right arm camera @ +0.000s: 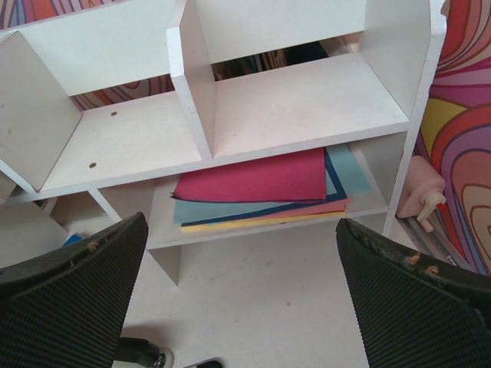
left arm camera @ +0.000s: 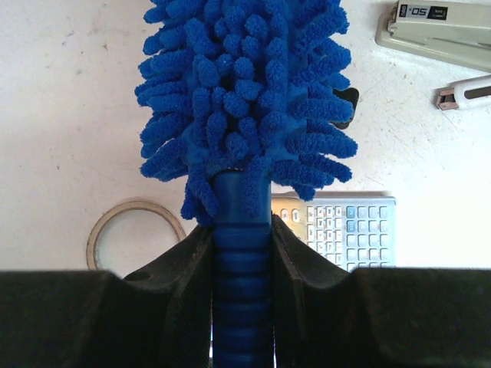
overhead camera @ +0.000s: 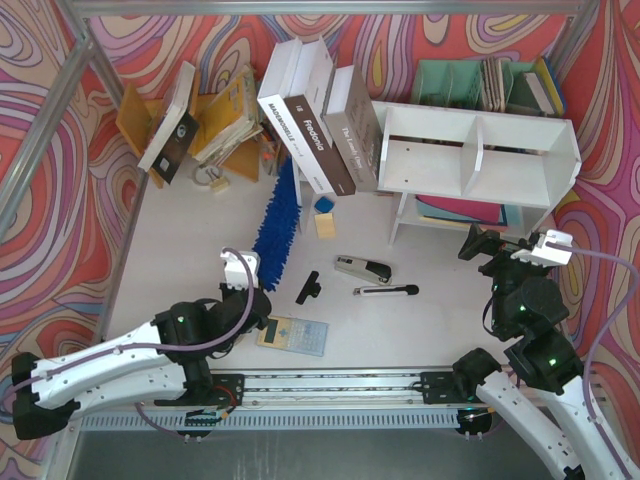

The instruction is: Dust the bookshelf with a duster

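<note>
top external view shows the bookshelf at the far right of the tabletop. the duster is to the left of the bookshelf, with its head right beside the bookshelf's left end. its fluffy blue head points toward large books that stand tilted on the bookshelf's left part. whether the head rests on the tabletop i cannot tell. the left pincer is closed on the duster's ribbed handle, one finger on each side, just under the fluffy head. a stapler lies in front of the bookshelf, and a calculator lies in front of the bookshelf's left end, nearer to the arms. the right pincer is in front of the bookshelf, near its right end, with jaws wide apart and holding nothing. coloured paper sheets lie stacked on the bookshelf's lower tier, under the right compartment.
</note>
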`<move>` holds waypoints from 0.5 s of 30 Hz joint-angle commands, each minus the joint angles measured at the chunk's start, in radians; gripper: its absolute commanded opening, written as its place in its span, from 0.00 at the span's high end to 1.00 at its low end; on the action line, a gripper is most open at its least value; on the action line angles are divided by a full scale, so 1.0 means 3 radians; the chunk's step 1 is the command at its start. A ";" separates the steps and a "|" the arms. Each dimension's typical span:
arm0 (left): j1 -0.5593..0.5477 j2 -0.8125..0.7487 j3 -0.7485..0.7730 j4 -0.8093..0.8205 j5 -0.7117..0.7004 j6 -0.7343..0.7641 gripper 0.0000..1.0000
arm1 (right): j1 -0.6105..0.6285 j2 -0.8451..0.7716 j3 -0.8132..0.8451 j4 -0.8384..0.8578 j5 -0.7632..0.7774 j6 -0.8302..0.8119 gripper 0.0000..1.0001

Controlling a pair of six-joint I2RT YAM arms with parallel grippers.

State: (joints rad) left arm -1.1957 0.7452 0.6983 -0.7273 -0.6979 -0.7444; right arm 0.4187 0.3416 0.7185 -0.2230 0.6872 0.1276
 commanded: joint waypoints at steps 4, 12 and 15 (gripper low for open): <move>0.0018 -0.0084 0.0315 0.0012 -0.0166 0.0102 1.00 | 0.0009 -0.0014 -0.0001 -0.0018 0.0013 -0.0006 0.01; 0.0018 -0.0435 0.0791 -0.0105 -0.0419 0.0530 1.00 | 0.0010 -0.0028 -0.0004 -0.0017 0.0014 -0.0006 0.01; 0.0018 -0.0369 0.0764 -0.0043 -0.0344 0.0543 1.00 | 0.0007 -0.0024 -0.0003 -0.0015 0.0007 -0.0006 0.01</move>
State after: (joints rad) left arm -1.1927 0.6132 0.9314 -0.7712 -0.7719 -0.6369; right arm 0.4187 0.3416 0.7185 -0.2226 0.6868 0.1276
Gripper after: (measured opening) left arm 0.343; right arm 0.987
